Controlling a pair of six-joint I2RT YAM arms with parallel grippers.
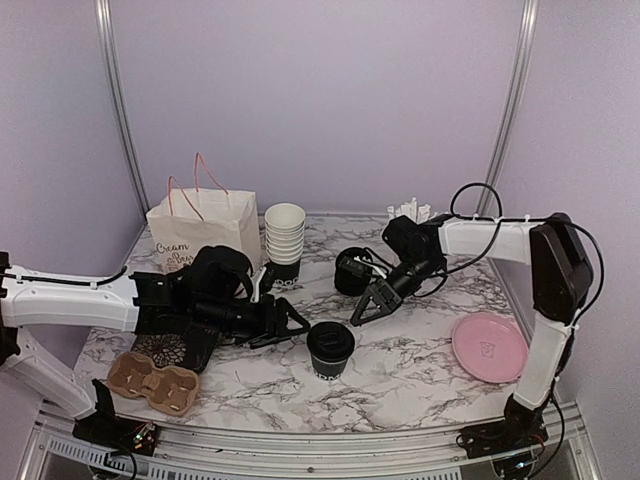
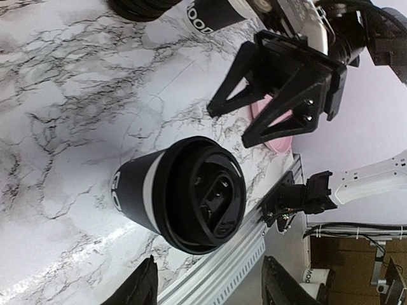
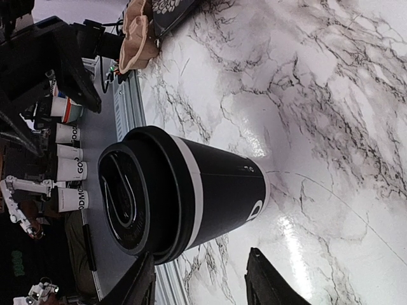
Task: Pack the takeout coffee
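The coffee cup (image 1: 330, 352) stands upright, well right of the cardboard carrier (image 1: 153, 382). The left gripper (image 1: 294, 327), carrier-side, and right gripper (image 1: 362, 314), beyond, hang spread, empty. Thin paper likely crushes; clasp gently below the lid (image 1: 330, 339).

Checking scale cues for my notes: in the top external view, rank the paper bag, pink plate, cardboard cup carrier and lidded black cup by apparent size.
1. paper bag
2. pink plate and cardboard cup carrier: too alike to rank
3. lidded black cup
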